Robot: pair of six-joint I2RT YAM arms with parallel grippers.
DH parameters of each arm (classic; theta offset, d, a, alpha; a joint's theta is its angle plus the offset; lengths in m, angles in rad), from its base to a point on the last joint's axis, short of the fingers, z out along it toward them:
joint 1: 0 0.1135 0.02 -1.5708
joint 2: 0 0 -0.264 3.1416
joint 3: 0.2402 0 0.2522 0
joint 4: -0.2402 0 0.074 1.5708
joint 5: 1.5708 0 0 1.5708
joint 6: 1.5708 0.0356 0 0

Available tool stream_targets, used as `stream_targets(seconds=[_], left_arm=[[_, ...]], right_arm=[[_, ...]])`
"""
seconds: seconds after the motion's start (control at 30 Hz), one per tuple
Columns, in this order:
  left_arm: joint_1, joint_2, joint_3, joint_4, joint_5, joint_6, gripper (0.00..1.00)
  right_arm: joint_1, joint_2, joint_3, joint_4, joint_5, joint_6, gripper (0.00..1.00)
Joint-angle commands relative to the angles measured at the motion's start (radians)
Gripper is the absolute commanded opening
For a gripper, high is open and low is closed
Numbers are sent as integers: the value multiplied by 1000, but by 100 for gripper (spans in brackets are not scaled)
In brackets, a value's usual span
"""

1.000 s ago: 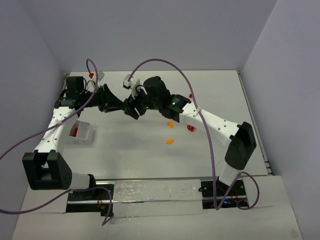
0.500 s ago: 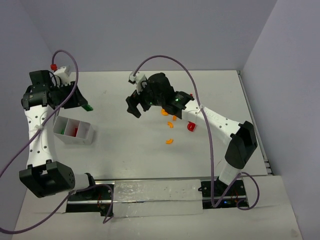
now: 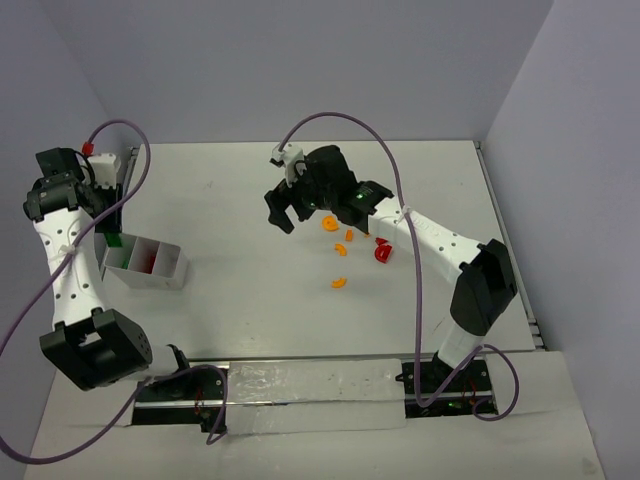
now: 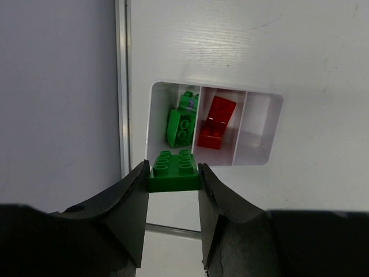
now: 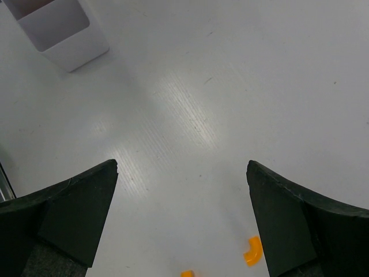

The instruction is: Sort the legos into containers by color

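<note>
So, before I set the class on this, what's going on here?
Two robot arms are sorting legos by color. The left gripper holds a green block at the white tray, whose compartments hold green pieces, red pieces and nothing. The right gripper hangs open over the table, with orange half-rings and red legos loose nearby.

Right-wrist view: tray (image 5: 75, 49) cropped at corner.

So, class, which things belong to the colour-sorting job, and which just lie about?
Job: white three-compartment plastic tray; gripped green plastic lego block; stored green legos; stored red legos; loose orange curved legos; loose red lego.
Lying about: purple cables; white table.
</note>
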Motion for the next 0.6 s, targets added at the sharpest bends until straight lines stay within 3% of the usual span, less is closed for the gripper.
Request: stream_targets(seconds=[0.0, 0.57], left_arm=[[13, 28, 43, -4, -38, 49, 0], [51, 126, 15, 3, 55, 66, 0]], right_arm=[[-4, -15, -16, 26, -8, -4, 100], [-20, 3, -36, 36, -54, 18, 100]])
